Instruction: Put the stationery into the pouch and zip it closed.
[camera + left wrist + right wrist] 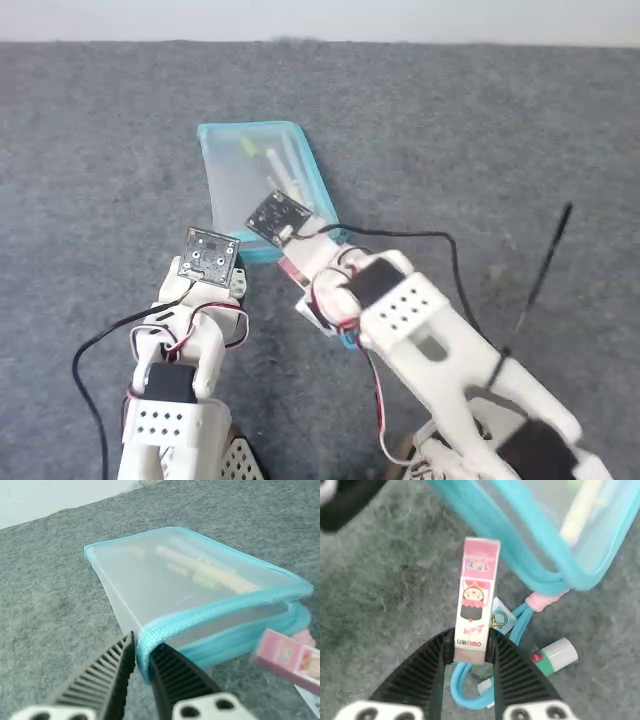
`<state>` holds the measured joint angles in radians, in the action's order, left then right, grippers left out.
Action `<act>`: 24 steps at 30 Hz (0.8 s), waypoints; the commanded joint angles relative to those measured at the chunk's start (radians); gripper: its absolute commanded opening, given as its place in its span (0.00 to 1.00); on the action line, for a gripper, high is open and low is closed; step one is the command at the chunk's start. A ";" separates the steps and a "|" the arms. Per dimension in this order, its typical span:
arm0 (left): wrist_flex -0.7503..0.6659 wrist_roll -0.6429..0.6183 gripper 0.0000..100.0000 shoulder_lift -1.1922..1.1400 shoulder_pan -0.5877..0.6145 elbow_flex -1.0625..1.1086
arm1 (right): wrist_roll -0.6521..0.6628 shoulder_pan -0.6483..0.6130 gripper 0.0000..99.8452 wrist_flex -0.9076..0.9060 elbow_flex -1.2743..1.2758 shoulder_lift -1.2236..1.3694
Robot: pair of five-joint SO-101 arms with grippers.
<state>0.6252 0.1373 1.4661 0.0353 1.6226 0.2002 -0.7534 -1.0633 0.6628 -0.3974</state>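
pouch corner hidden beneath right arm, pink eraser cut by frame edge, stationery inside blurred

Robotics bench: grey felt tabletop, pale wall.

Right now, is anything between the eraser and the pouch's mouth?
Nothing visible besides the pouch's own blue rim, which crosses just ahead of the eraser held by the right gripper. The left gripper pinches that rim off to one side.
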 commanded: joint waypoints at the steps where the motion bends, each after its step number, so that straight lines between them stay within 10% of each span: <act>1: -0.021 0.005 0.01 0.003 -0.011 -0.013 | -0.023 -0.004 0.01 0.025 -0.144 0.054; 19: -0.018 0.002 0.01 0.003 -0.012 -0.012 | -0.178 0.050 0.01 0.025 -0.620 0.467; 24: -0.017 0.000 0.01 0.003 -0.012 -0.012 | -0.371 0.048 0.17 -0.002 -0.663 0.513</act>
<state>0.6252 0.1297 1.4661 0.0368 1.6241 -0.0806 -0.7242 -1.0618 0.0844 0.1320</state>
